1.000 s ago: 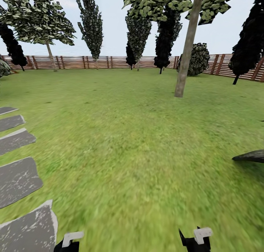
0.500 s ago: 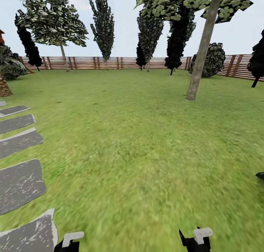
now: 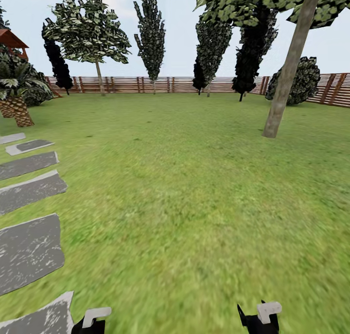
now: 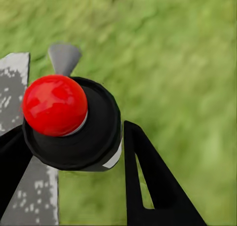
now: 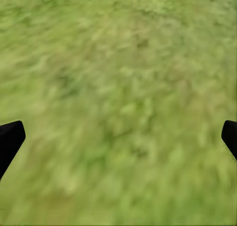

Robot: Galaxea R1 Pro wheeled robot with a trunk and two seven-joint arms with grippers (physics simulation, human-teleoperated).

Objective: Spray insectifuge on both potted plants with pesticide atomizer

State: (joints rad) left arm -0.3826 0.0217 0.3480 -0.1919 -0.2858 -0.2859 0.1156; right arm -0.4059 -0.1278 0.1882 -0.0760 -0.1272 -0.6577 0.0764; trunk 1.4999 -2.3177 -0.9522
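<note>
Green lawn (image 3: 184, 188) of the garden all round, closed at the back by a brown slatted fence (image 3: 160, 84) under a pale sky. At far left a scaly-trunked palm (image 3: 17, 93) with a red roof (image 3: 12, 40) behind it; below these, a run of grey stepping stones (image 3: 29, 249) down the left edge. Further along, a row of trees in front of the fence, then a leaning bare trunk (image 3: 287, 76) at right with a dark round shrub (image 3: 301, 81) just behind.

Low in the head view, left gripper (image 3: 92, 322) and right gripper (image 3: 260, 318), both close to the body. In the left wrist view, the pesticide atomizer (image 4: 74, 122) seen from above: dark round body, red knob on top, grey nozzle pointing away, black fingers (image 4: 148, 181) pressed in on either side, so gripped firmly. Right claw spread wide, finger ends (image 5: 10, 139) at the far edges over bare grass, nothing between.

Judged step: pickup done, travel across the grass with bottle in hand. Next: locating the two potted plants, stopping near, aiming the nozzle down over the leaves.
</note>
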